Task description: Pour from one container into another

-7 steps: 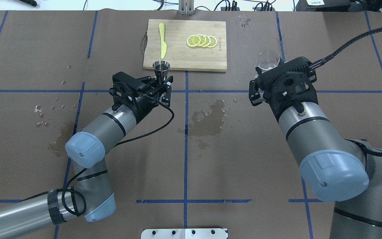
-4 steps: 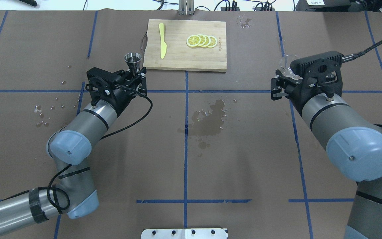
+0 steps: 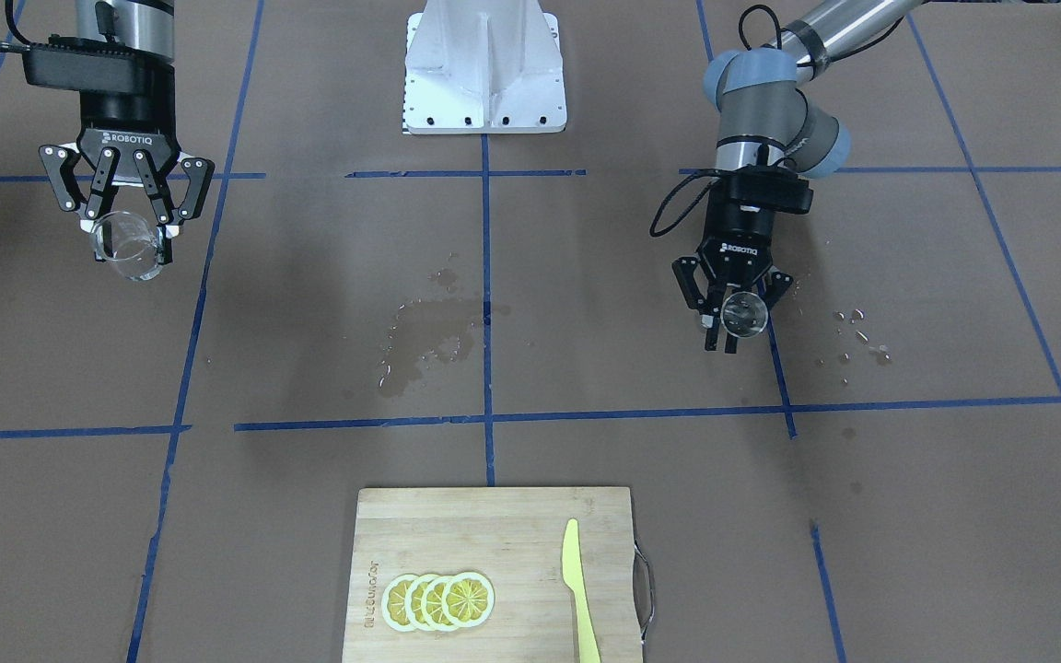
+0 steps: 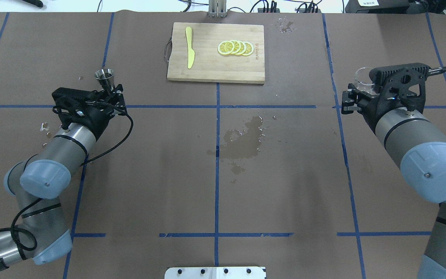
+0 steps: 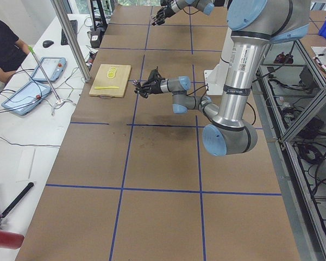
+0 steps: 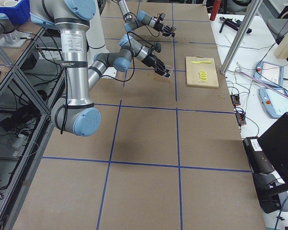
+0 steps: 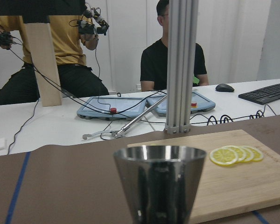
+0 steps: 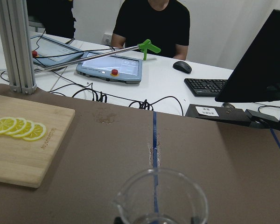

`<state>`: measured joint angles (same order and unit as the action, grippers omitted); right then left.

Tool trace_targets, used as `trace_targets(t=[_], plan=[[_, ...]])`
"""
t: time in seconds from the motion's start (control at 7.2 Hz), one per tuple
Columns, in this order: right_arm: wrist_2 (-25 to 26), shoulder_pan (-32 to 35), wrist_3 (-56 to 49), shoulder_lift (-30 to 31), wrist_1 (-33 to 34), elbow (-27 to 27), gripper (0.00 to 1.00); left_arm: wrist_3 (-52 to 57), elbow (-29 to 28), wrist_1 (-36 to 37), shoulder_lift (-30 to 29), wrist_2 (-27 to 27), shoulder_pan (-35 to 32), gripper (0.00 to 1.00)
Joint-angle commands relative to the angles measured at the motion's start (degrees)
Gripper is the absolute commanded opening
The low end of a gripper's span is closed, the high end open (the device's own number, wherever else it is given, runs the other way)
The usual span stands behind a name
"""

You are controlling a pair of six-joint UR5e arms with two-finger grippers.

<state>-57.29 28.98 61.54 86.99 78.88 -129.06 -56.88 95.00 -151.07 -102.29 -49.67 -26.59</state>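
A steel jigger (image 4: pixel 104 75) stands upright in my left gripper (image 4: pixel 108 92), which is shut on its stem above the table's left part. In the front-facing view the jigger (image 3: pixel 744 313) shows between the black fingers of the left gripper (image 3: pixel 731 322). The left wrist view shows the jigger (image 7: pixel 161 182) up close at the bottom. My right gripper (image 4: pixel 356 93) is shut on a clear glass beaker (image 4: pixel 362 78) at the far right. The beaker (image 3: pixel 130 247) hangs in the right gripper (image 3: pixel 130 235) with its spout sideways. The right wrist view shows the beaker (image 8: pixel 161 198) with a little liquid at its bottom.
A bamboo cutting board (image 4: pixel 215 66) at the back centre carries lemon slices (image 4: pixel 235 48) and a yellow knife (image 4: pixel 189 46). A wet patch (image 4: pixel 244 139) darkens the paper mid-table. Droplets (image 4: pixel 48 133) lie near the left arm. People sit beyond the table's far edge.
Both arms have swung outward from the centre: the left went left with the jigger, the right went right with the beaker. Both grips have stayed shut.
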Motion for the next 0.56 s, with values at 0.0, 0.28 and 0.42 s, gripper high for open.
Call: trace_targets(t=[0.0,0.28,0.42], plan=[[-0.4,0.0,5.3,0.9,-2.2,0.9,0.0,-6.2,5.5,6.2,8.6,3.5,-0.2,0.0],[-1.8,0.0,8.0,9.7,-24.6,6.0,0.0,-13.6,6.6,8.8,12.5,8.5,0.0,0.0],[-1.9,0.0,7.9,10.8,-26.6,7.1,0.0,-19.7,6.1,12.8,12.6,8.7,0.3,0.0]])
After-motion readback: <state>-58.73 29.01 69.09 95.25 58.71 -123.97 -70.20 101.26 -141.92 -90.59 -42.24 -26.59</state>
